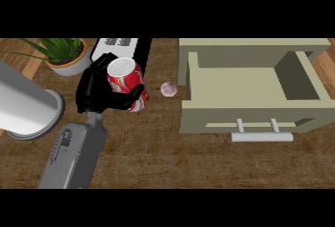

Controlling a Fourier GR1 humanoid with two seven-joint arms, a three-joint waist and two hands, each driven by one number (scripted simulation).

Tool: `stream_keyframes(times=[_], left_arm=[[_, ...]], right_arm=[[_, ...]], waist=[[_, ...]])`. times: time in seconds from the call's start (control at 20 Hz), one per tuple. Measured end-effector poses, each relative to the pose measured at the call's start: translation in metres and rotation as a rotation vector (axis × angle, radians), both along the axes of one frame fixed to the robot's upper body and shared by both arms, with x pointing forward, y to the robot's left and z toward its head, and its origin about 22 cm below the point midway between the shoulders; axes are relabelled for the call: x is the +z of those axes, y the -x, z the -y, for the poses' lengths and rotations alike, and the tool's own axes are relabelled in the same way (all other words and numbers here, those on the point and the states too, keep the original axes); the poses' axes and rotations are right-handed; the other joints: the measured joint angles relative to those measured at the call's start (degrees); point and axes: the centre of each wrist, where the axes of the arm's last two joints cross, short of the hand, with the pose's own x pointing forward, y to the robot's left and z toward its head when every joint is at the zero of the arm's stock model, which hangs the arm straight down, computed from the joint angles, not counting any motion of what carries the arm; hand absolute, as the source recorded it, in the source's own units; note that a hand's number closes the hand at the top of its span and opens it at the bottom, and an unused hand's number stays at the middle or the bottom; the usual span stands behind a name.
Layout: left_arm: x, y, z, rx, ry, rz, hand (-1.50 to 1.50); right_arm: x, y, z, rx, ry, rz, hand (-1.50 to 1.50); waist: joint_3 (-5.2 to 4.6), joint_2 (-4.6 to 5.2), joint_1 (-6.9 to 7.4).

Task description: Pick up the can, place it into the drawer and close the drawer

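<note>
Left hand (pixel 98 91) curled round can (pixel 126 83), upright; open drawer (pixel 252 113) well off to hand's right, same table.

Honestly you won't find anything readable here. The can (pixel 127 82) is red with white swirly markings on its side, but you can't make out a brand or any letters. The grey forearm (pixel 74 155) has some small dark marks on it, too tiny to read.

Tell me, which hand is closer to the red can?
Left. The left hand is curled round the can, holding it. The right hand does not show in this view.
</note>
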Motion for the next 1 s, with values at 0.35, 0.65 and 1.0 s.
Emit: stream_keyframes(times=[0.35, 0.65, 1.0], left_arm=[[0.051, -0.006, 0.038, -0.004, -0.035, 0.021, 1.50], [0.080, -0.021, 0.069, -0.011, -0.045, 0.036, 1.50], [0.103, -0.035, 0.100, -0.019, -0.062, 0.030, 1.50]], right_arm=[[-0.003, -0.001, -0.002, -0.001, -0.006, 0.002, -1.50], [0.002, -0.007, -0.004, 0.003, -0.009, -0.001, -1.50], [-0.004, -0.010, -0.003, 0.004, -0.011, 0.004, -1.50]], waist=[[0.00, 0.06, -0.21], [-0.01, 0.15, -0.49], [0.00, 0.18, -0.64]])
